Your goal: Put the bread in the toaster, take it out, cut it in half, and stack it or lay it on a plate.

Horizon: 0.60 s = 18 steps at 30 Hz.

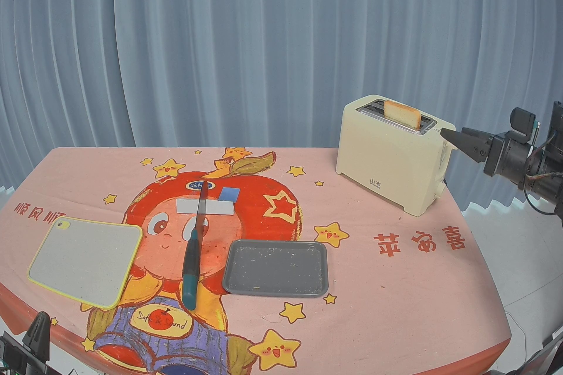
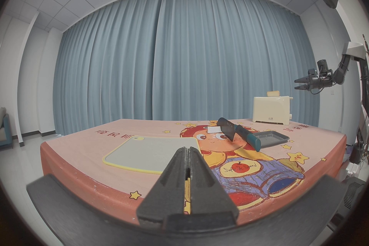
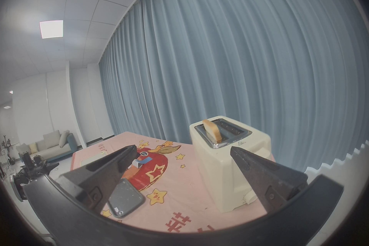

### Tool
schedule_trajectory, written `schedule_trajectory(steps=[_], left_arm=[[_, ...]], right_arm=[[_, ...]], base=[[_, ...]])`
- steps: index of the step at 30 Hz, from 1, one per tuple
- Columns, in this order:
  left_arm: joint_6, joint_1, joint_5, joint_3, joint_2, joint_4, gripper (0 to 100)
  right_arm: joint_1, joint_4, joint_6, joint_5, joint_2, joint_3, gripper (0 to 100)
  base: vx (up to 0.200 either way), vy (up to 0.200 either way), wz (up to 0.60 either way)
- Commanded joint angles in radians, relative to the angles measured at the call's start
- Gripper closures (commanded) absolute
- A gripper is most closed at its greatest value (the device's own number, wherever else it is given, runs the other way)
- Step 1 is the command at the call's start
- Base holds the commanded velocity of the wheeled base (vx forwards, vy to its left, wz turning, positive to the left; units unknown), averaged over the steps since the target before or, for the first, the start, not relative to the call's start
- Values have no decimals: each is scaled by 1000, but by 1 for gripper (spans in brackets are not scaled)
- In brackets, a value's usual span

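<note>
A slice of bread sticks up out of one slot of the cream toaster at the table's back right. My right gripper hovers open just right of the toaster's top, nothing between its fingers. A knife with a teal handle lies on the cloth between the yellow-rimmed cutting board and the grey plate. My left gripper is shut, low before the table's front left edge.
A pink cartoon tablecloth covers the table. A white card and a small blue piece lie under the knife's tip. A blue curtain hangs behind. The table's right front area is free.
</note>
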Motion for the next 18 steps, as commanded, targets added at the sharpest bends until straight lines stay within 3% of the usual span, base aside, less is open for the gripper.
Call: schedule_trajectory(steps=[1, 14, 18], left_arm=[[0, 0, 0, 18, -9, 0, 100], [0, 0, 0, 18, -9, 0, 100], [0, 0, 0, 18, -9, 0, 100]], right_arm=[[9, -16, 8, 0, -37, 67, 100], [2, -53, 8, -6, 80, 123, 100], [-37, -56, 5, -9, 161, 118, 100]], base=[[0, 0, 0], [0, 0, 0], [0, 0, 0]])
